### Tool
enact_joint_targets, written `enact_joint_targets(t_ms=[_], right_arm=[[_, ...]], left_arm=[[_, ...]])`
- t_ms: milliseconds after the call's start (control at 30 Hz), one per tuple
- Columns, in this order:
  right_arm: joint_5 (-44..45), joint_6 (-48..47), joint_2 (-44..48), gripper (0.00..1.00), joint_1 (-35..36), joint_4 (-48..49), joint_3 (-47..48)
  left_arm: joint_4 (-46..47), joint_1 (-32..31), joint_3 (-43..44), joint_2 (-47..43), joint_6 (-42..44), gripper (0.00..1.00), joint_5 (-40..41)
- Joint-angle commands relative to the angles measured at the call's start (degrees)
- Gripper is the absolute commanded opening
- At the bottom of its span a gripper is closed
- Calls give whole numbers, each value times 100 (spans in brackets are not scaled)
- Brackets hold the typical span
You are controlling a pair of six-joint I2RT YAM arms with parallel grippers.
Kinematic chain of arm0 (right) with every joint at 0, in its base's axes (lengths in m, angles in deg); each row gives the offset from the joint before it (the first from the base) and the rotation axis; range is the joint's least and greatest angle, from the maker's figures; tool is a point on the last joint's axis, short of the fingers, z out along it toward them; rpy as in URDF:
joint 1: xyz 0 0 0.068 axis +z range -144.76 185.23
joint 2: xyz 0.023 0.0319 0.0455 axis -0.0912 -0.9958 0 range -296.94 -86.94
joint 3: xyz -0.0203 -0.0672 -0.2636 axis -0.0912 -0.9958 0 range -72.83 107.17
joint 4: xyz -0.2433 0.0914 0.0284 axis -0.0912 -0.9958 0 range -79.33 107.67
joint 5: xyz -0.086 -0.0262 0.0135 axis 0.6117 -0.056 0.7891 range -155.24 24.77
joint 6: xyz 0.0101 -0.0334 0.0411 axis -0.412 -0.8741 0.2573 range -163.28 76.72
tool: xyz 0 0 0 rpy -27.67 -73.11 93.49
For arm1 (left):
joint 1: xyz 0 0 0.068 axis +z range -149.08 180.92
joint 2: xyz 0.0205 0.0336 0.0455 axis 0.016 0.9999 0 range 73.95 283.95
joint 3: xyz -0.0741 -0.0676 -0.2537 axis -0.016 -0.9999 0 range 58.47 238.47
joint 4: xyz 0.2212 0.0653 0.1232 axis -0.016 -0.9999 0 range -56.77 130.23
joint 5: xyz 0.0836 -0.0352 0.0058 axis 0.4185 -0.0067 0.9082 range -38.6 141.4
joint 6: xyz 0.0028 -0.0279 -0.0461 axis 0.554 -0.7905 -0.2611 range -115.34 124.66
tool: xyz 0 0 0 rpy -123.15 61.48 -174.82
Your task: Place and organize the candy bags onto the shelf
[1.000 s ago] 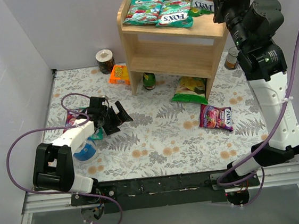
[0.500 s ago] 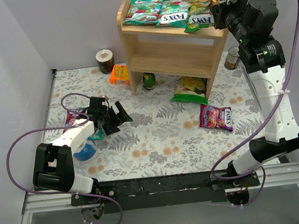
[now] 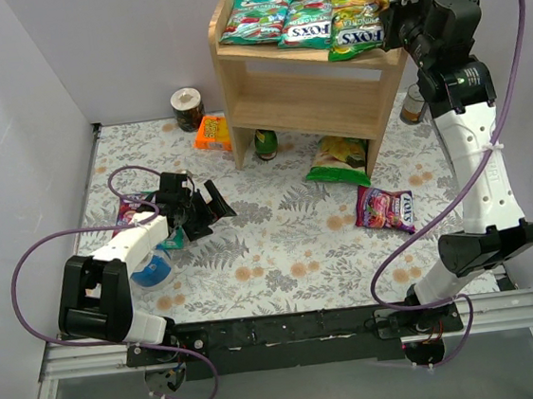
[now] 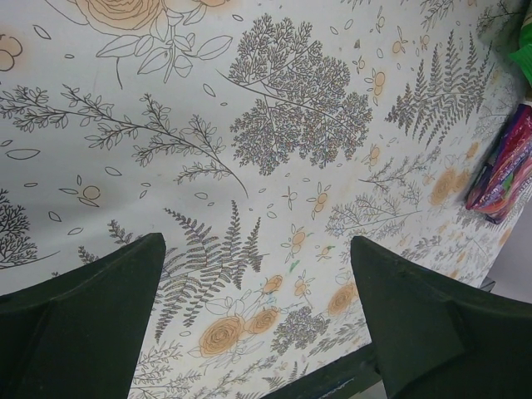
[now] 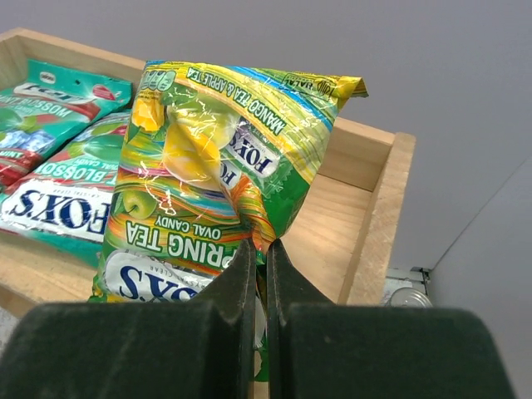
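The shelf point(image 3: 222, 33) stands against the far edge of the desk. On its rimmed top tier two teal candy bags lie flat side by side, one at the left end point(image 3: 255, 15) and one just beside it toward the middle point(image 3: 313, 21). At the right end, the right gripper point(image 5: 258, 249) is clenched on the right edge of a yellow-green candy bag point(image 5: 208, 166), which stands crumpled and upright over the tier. Its bottom is close to the wood. Whether it is one bag or two pressed together, I cannot tell.

Down on the floral desk, a purple candy bag point(image 3: 385, 209) lies flat toward the right edge. A large green-and-yellow snack bag point(image 3: 341, 161) sits half under the shelf's right side, and a small dark can point(image 3: 266, 144) stands by its left leg. Near the left edge, the left gripper point(image 4: 256, 245) hovers with its fingers spread wide and nothing between them. Another purple bag point(image 3: 129, 211) lies partly beneath that arm.
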Motion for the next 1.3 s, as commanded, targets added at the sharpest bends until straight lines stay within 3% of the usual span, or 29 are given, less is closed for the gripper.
enact_joint_targets(t_ms=[0,67,200,267,467,733,1067,1200,1267], right_arm=[[532,-26,65,1,-164,549,102],[585,-26,39,5,-173,575,102],[717,35,213,21,-173,882,-300],[665,44,293,38,-173,1172,-486],[875,27,135,52,-182,1190,-267],[937,123,302,56,-182,1612,-328],[-117,448,224,57,-182,1814,-407],[-136,405,153,57,-25,2683,-881],[-39,378,-39,57,28,2746,-603]], left_arm=[[-34,-20,87,-136,97,94,67],[-34,-20,114,-101,97,94,58],[-34,-29,149,-57,105,94,49],[-34,-20,149,-30,105,95,41],[-34,-20,114,-30,114,94,49],[-25,-20,87,-57,97,94,84],[-25,-20,131,-39,114,95,102],[-25,-20,105,-48,123,95,102],[-17,-20,88,-48,123,95,84]])
